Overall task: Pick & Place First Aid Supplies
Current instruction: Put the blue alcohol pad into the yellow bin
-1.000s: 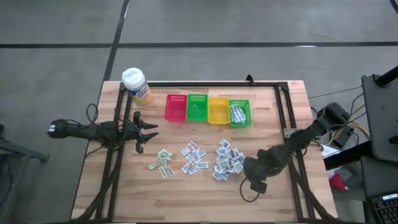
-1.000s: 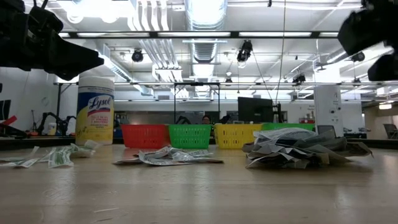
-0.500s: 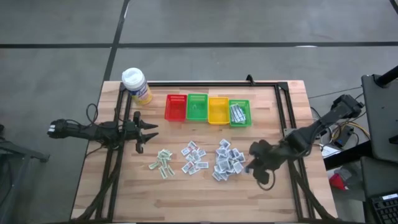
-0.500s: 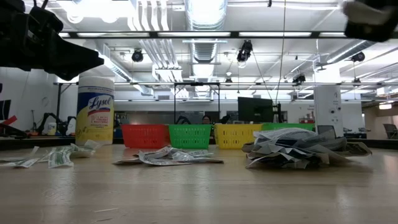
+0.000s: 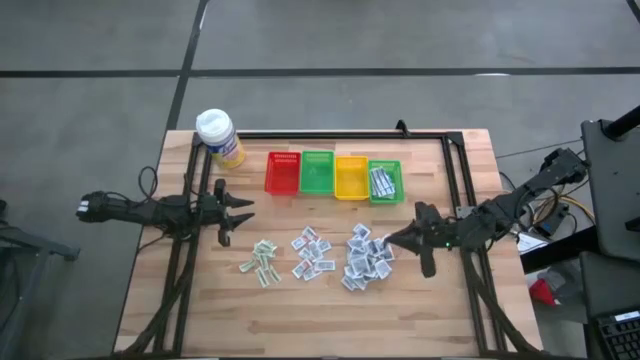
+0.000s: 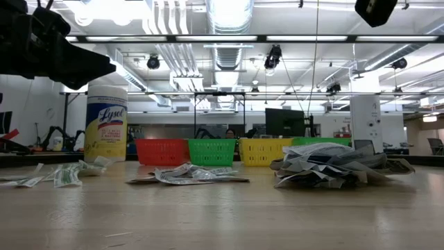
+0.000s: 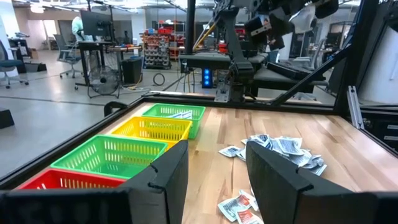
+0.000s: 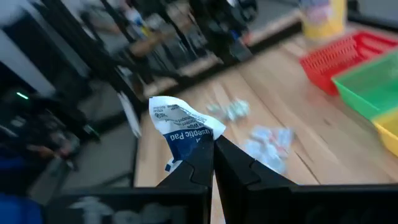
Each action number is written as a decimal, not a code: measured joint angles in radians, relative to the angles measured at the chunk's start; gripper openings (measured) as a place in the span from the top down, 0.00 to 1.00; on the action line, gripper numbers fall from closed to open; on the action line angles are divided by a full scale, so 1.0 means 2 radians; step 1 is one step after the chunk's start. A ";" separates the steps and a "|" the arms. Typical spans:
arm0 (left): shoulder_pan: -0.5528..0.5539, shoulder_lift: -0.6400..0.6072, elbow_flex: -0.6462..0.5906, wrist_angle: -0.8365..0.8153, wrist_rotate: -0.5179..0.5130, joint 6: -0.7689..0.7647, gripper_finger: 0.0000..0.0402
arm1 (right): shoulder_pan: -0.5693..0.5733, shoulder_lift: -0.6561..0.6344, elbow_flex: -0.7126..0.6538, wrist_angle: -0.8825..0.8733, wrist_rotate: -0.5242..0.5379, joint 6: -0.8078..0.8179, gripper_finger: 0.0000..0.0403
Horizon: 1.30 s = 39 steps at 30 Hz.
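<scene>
Right gripper (image 8: pixel 213 149) clamped on one packet (image 8: pixel 182 124), pinched at its lower edge, the rest sticking out past the fingertips, above the table's right side beside the packet heap (image 5: pixel 367 257). Left gripper (image 5: pixel 243 213) waits at left, fingers apart, empty.

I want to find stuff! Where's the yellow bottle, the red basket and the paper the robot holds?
yellow bottle (image 5: pixel 217 129), high view, white cap.
red basket (image 5: pixel 283 172), high view, table top.
packet (image 8: pixel 184 122), right wrist view, crumpled middle.

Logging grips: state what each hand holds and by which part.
The right hand pinches one white packet by its lower edge. The left hand is open and holds nothing.
</scene>
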 joint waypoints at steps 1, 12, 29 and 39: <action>0.000 0.000 0.000 0.000 0.000 0.000 0.61 | 0.000 -0.006 -0.015 0.030 0.000 -0.011 0.98; 0.000 0.000 0.000 0.002 0.000 0.000 0.61 | 0.000 -0.040 -0.179 0.415 -0.027 -0.100 0.98; 0.000 0.000 0.000 0.000 0.000 0.000 0.61 | -0.001 -0.039 -0.226 0.522 0.099 -0.112 0.98; 0.000 0.000 0.000 0.000 0.000 0.000 0.61 | -0.016 -0.034 -0.095 0.131 0.233 -0.041 0.98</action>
